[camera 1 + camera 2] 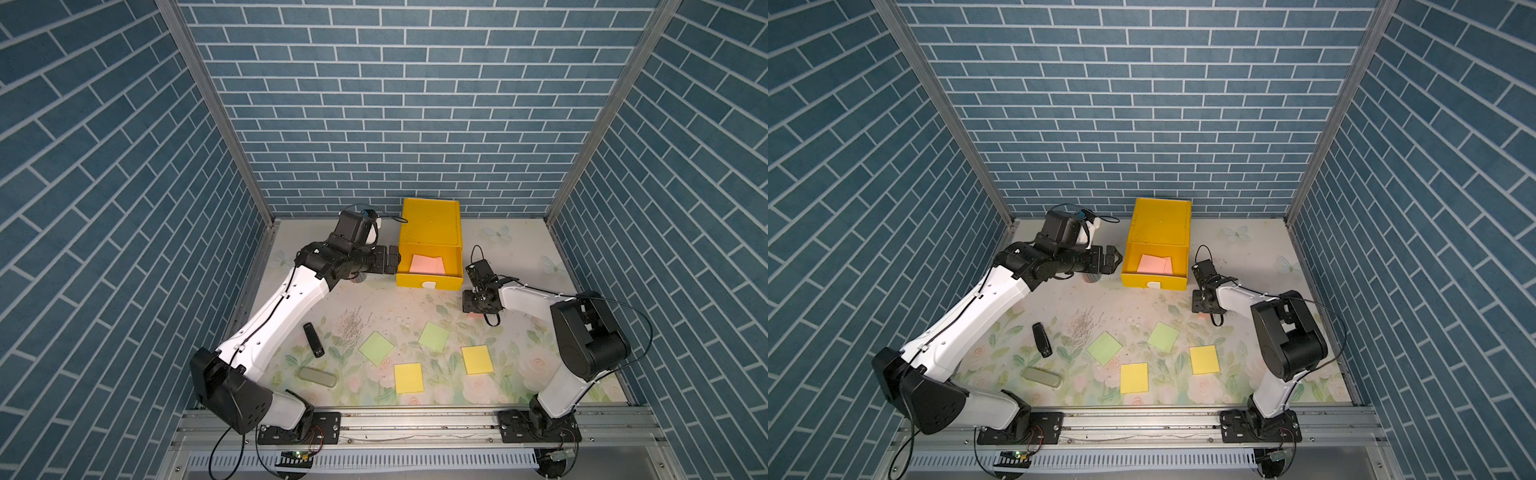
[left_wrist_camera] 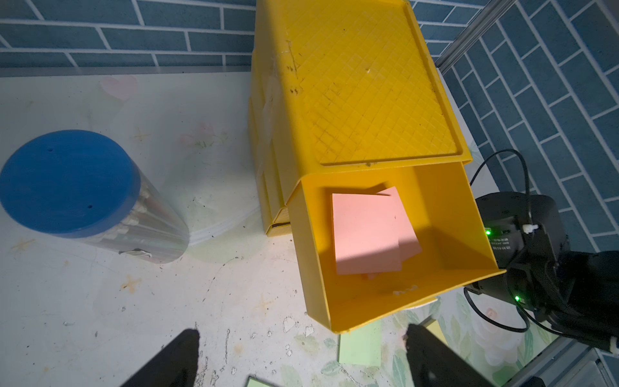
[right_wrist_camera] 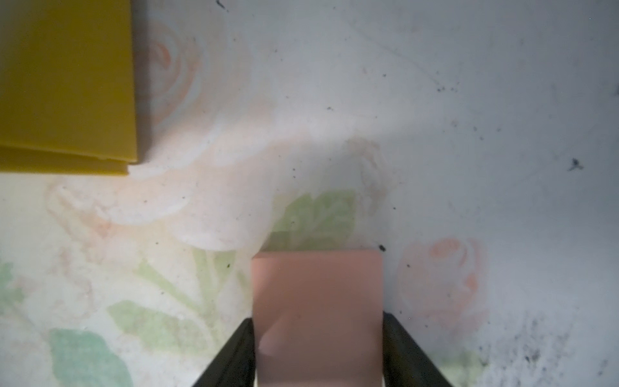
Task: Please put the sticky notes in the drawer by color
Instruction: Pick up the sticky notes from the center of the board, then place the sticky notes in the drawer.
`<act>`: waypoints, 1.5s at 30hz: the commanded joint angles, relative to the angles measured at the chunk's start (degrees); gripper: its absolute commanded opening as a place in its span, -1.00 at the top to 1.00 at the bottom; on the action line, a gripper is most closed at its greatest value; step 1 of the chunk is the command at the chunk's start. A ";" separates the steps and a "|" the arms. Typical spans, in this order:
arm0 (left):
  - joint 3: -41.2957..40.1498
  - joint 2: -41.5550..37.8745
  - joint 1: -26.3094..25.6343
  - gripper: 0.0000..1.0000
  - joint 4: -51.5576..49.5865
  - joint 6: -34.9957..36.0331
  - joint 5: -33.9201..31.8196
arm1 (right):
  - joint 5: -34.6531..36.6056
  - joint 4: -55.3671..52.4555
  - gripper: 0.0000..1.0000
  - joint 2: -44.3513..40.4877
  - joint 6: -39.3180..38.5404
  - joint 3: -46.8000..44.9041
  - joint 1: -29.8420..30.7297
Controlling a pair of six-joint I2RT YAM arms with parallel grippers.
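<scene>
Near the pulled-out yellow drawer, salmon-pink sticky note pinched by right gripper, left gripper held wide apart.

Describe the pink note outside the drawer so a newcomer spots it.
Find the yellow drawer at the back. By its front right corner, the right hand straddles a pink note on the mat. The other loose notes are green or yellow.
</scene>
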 commanded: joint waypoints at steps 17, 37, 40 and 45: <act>-1.69 -1.11 0.37 -1.00 0.48 -0.62 0.71 | -4.81 -12.73 0.01 -7.93 -0.68 1.28 -2.10; -6.28 -3.88 0.99 -1.00 3.02 -1.59 -0.63 | -10.85 -27.89 0.08 -19.66 -4.28 34.81 3.05; -6.85 -4.42 0.99 -1.00 3.44 -2.13 -0.78 | -13.41 -27.53 0.08 -15.76 -6.69 38.83 4.50; -7.60 -5.25 0.99 -1.00 4.19 -2.99 -0.56 | -15.87 -25.26 0.08 -10.67 -7.96 40.68 6.46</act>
